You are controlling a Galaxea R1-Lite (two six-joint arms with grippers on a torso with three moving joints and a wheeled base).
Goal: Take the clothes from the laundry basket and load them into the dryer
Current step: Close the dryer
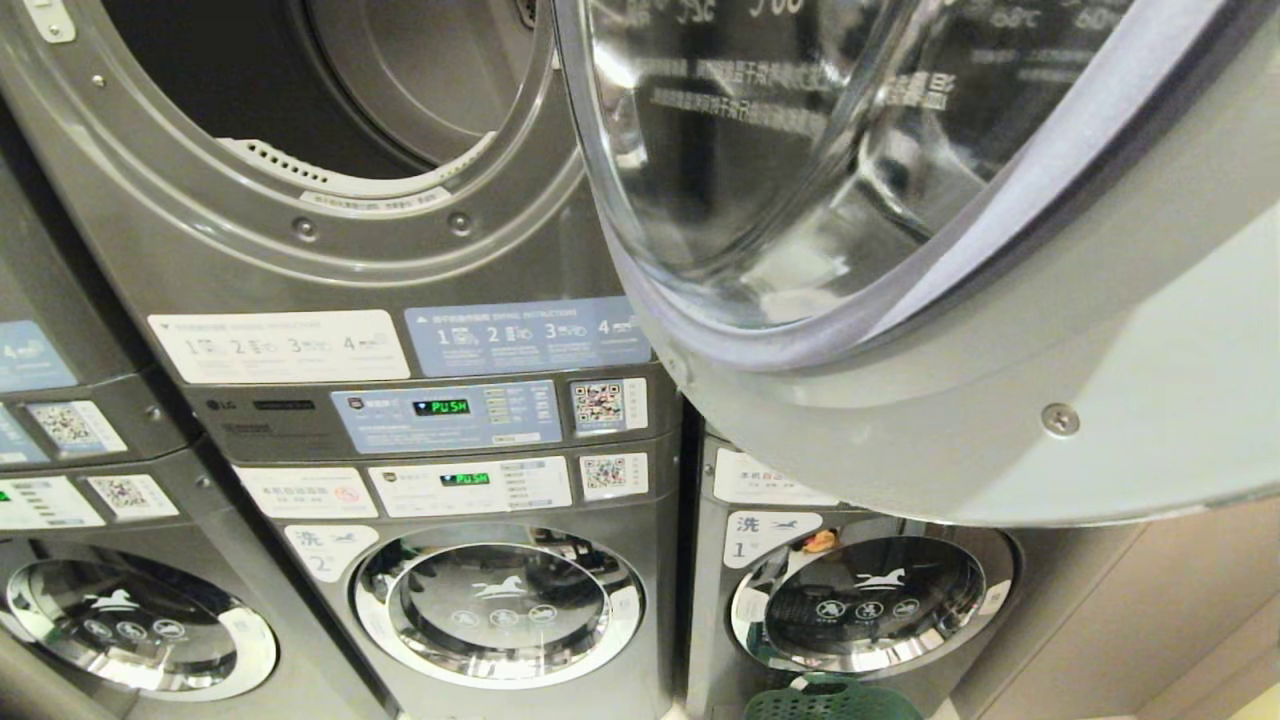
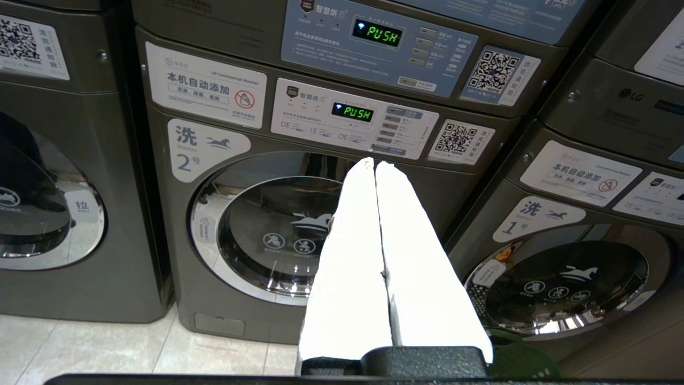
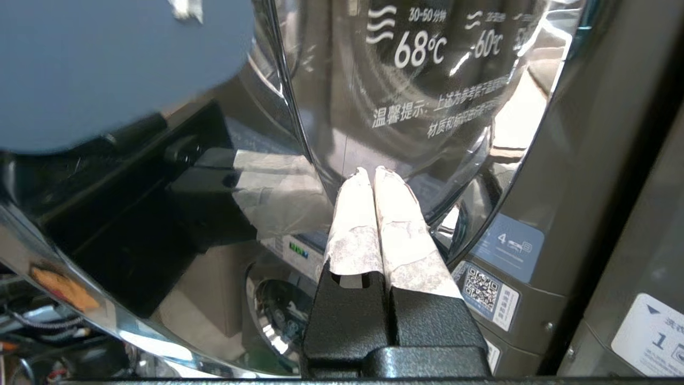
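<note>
Grey stacked dryer (image 1: 300, 250) up top, drum mouth wide open and dark inside, round glass-bowled dryer door (image 1: 900, 250) swung out to the right. Green laundry basket (image 1: 830, 700) low down, only its perforated rim showing before washer 1.

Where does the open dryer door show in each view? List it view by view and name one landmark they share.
Head view: the dryer door fills the upper right, swung open beside the drum opening.
Left wrist view: not in it; only the washers below.
Right wrist view: its glass stands just beyond the shut right gripper.
Shared landmark: the QR code sticker beside the dryer's control panel.
</note>
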